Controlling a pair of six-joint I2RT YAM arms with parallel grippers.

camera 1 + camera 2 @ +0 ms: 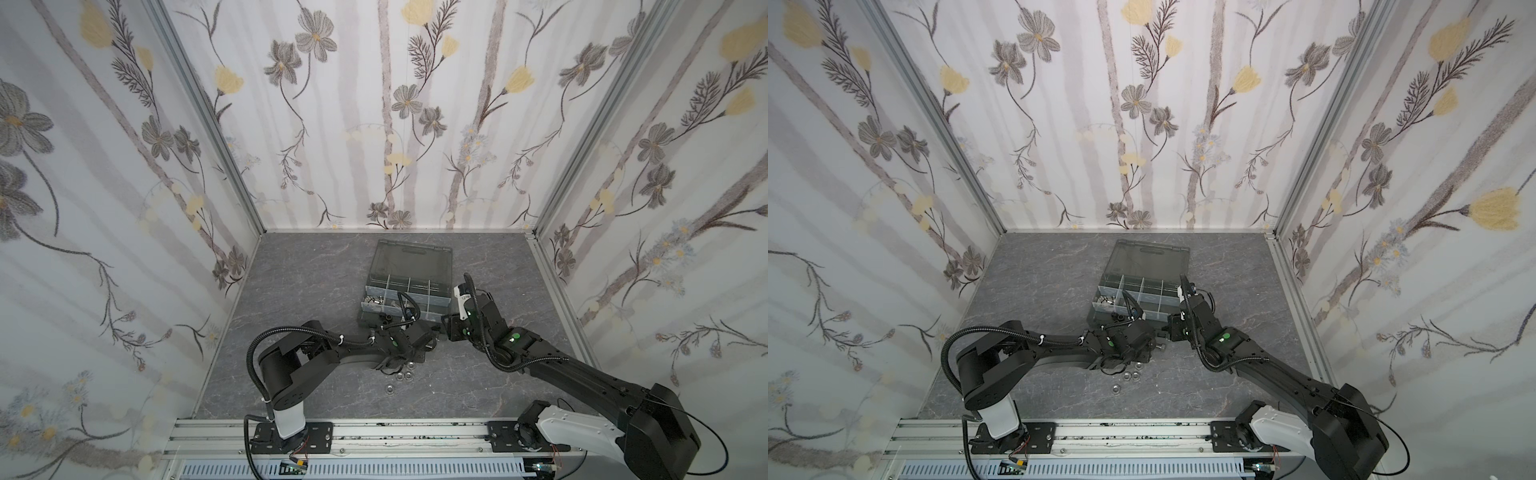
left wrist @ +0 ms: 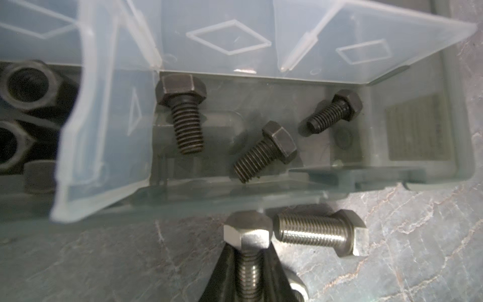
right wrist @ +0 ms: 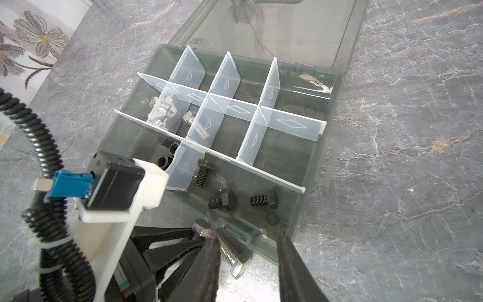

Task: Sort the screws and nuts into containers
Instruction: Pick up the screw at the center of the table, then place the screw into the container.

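— Left jaws?
— Clamped on a silver screw [image 2: 247, 235], low over the worktop [image 2: 418, 248], just outside the case [image 2: 462, 130].
— Right jaws?
— Partly open, empty, above the case's near edge.
— Elsewhere?
— Three black screws [image 2: 266, 150] in one compartment, black nuts [image 2: 24, 83] next door, a second silver screw [image 2: 321, 234] beside the held one.
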